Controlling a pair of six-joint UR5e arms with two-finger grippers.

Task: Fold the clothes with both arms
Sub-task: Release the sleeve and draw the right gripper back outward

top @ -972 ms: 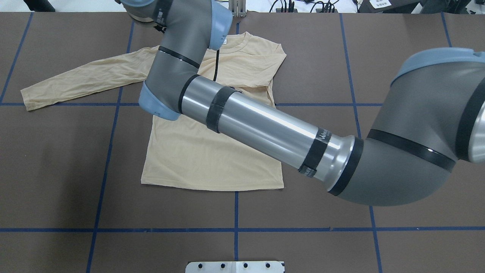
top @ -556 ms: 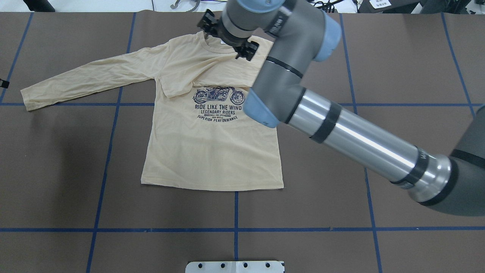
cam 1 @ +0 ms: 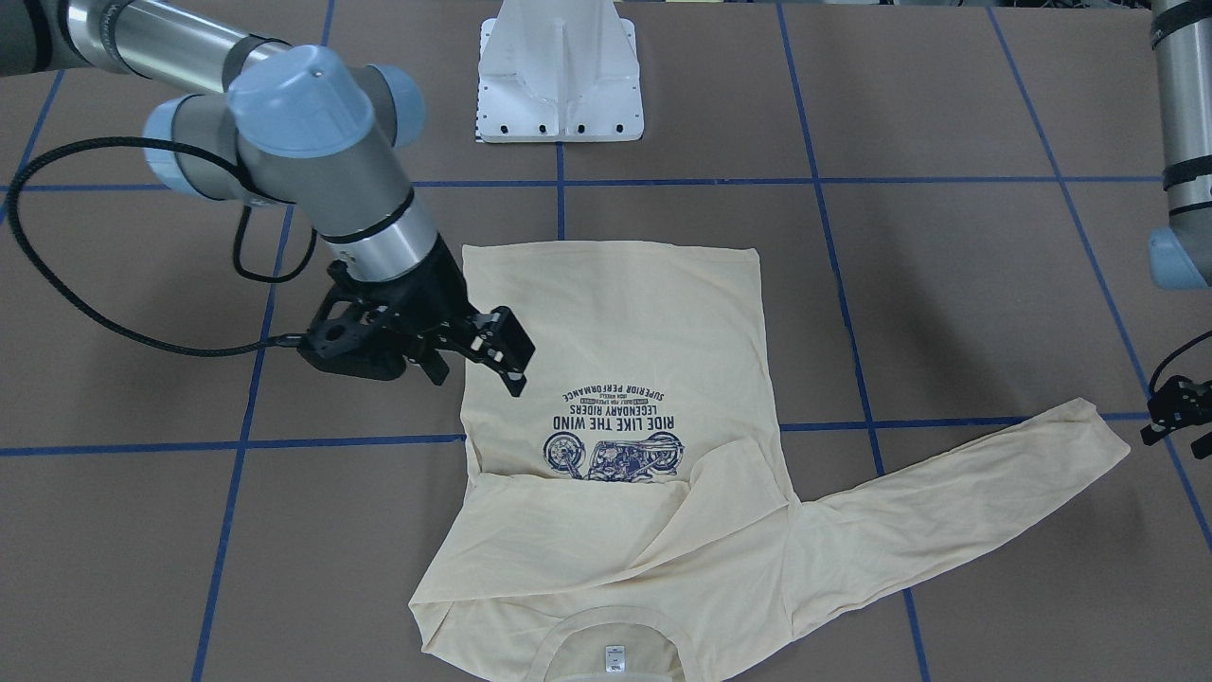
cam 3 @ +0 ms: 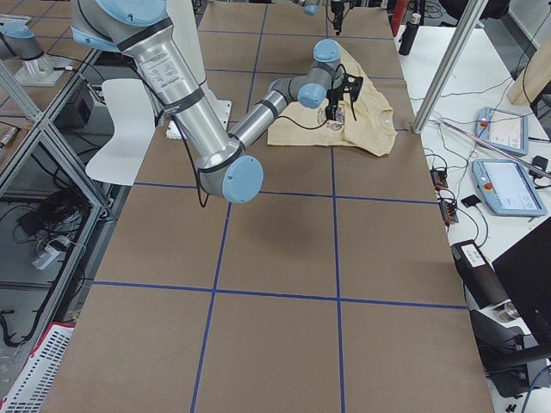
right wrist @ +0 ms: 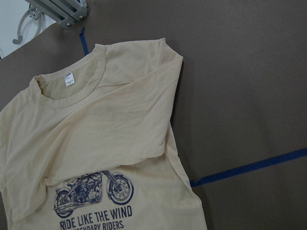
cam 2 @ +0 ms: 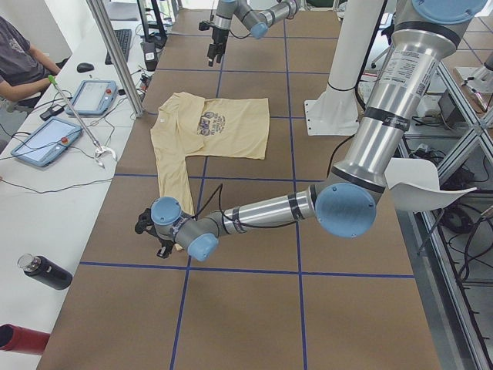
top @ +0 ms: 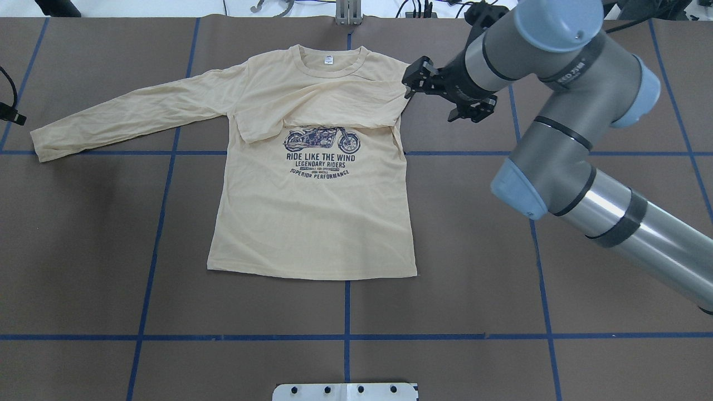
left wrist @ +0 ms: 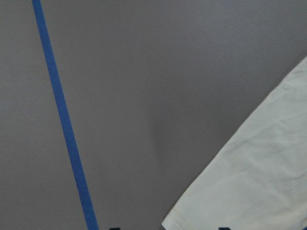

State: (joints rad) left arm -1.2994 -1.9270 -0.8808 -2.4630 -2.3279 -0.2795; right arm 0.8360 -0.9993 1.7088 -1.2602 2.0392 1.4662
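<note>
The right gripper (top: 445, 92) has swung off the collar (top: 328, 69), jaws apart and empty; with the T-shirt (top: 312, 223) flat mid-table and one sleeve folded, the left gripper (cam 1: 1174, 407), half open, though whether it is closing I cannot tell, probably takes the outstretched cuff (top: 40, 147) next.

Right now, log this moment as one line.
shirt: flat, one sleeve folded across chest | right claw: open, beside shirt | left claw: half open, whether closing can't be told, near outstretched cuff

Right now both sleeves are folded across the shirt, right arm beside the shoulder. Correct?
No. Only one sleeve is folded across the shirt; the other sleeve lies stretched out on the table, as the overhead view shows. The right arm is beside the shoulder.
</note>
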